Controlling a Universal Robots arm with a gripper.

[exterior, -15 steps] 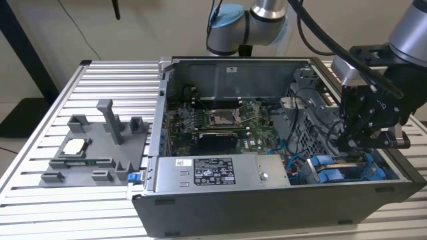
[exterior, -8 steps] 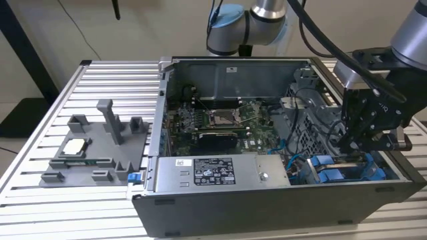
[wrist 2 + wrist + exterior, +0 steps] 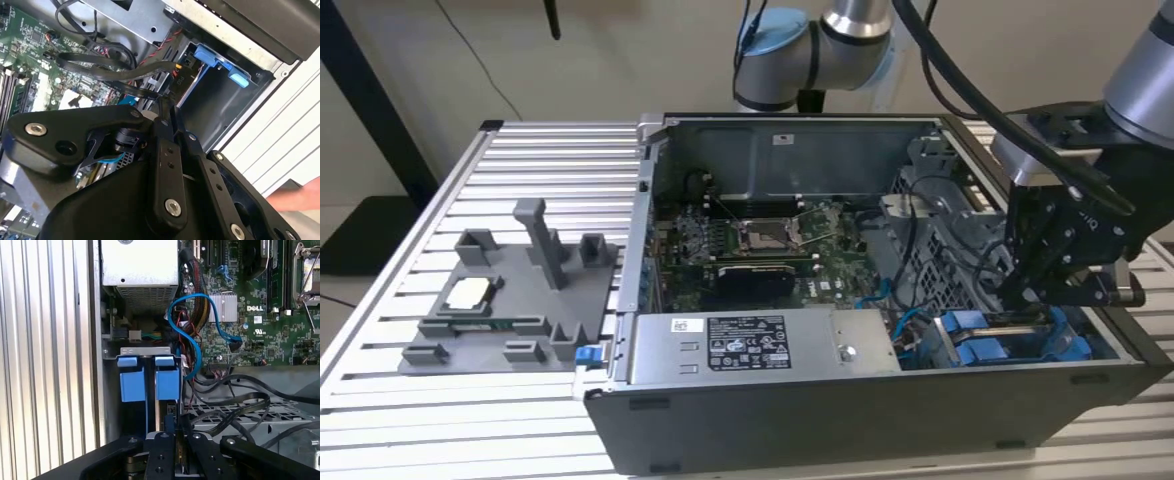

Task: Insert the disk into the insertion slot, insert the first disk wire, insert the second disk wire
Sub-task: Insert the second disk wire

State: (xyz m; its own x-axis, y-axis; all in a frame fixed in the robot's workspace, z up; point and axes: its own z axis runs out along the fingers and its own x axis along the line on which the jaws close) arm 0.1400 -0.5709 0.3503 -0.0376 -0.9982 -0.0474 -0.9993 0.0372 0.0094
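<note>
Disk point(image 3: 176, 442) wire's plug is in your claw point(image 3: 177, 440), pinched tight, just above the slot point(image 3: 150, 377) with blue tabs, in the corner of the open computer case point(image 3: 854, 420) on the desk point(image 3: 520, 160).

Blue carrier tabs point(image 3: 148, 377) (grey bay)

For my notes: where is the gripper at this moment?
In the exterior view the gripper hangs inside the open computer case, at the view's right, just above the blue rails.
</note>
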